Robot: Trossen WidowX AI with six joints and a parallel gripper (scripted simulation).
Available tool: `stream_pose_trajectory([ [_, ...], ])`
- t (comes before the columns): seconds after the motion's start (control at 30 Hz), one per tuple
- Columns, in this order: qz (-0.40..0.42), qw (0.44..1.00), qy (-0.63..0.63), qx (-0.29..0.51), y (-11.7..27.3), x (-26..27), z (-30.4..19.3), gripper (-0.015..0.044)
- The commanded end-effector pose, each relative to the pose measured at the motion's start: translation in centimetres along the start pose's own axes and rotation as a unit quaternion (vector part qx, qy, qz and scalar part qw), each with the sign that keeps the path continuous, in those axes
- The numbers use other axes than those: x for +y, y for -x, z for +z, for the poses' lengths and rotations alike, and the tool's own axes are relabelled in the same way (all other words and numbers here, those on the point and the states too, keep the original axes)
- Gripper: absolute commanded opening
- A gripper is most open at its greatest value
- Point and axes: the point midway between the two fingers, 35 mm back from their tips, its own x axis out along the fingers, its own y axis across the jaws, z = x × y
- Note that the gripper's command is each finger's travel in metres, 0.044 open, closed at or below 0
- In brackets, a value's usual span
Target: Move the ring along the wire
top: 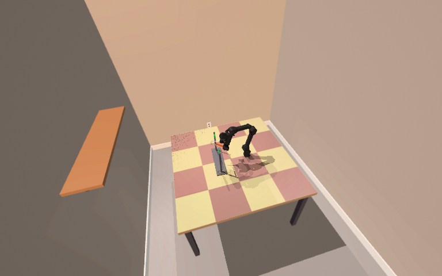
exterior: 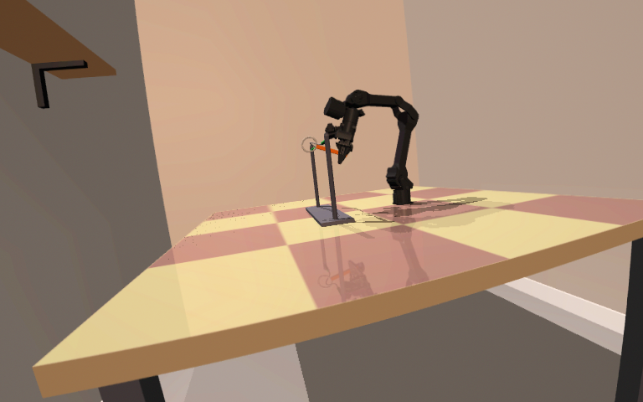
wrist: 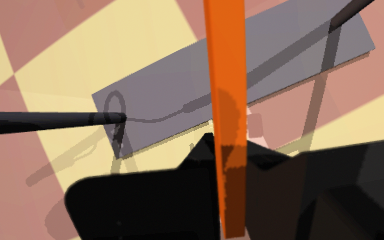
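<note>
The ring [top: 211, 142] [exterior: 302, 144] is a thin pale loop near the far post [exterior: 315, 182]. It appears to be around the wire, but where the wire crosses it and any contact are too small to tell. One green part [top: 214, 135] [exterior: 312, 148] is at the far post and the other green part [top: 218, 151] [exterior: 323, 141] is at the near post [exterior: 331, 182]. The orange handle [top: 219, 145] [exterior: 324, 149] [wrist: 227, 65] points from the ring toward the arm. My gripper [top: 225, 148] [exterior: 341, 155] [wrist: 215, 140] is shut on the handle. The ring is out of the wrist view.
The grey base plate [top: 218, 163] [exterior: 345, 219] [wrist: 150, 87] bears both posts and stands on the checkered table [top: 228, 204] [exterior: 227, 289]. The wrist view shows one dark post [wrist: 60, 121] at the left and another post [wrist: 350, 16] at the upper right.
</note>
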Motion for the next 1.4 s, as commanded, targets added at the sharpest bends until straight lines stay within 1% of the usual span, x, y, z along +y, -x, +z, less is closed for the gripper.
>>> stream_pose_trajectory([
  [0.0, -0.006, 0.998, 0.055, -0.006, 0.0, -1.1, -0.1, -0.015],
  [0.4, -0.02, 0.977, 0.212, -0.015, 0.0, -4.0, 0.7, -0.015],
  [0.83, -0.032, 0.924, 0.381, -0.022, 0.1, -6.7, 2.6, -0.015],
  [1.13, -0.037, 0.881, 0.47, -0.025, 0.2, -7.7, 3.8, -0.015],
  [1.37, -0.038, 0.864, 0.502, -0.027, 0.2, -7.9, 3.8, -0.015],
])
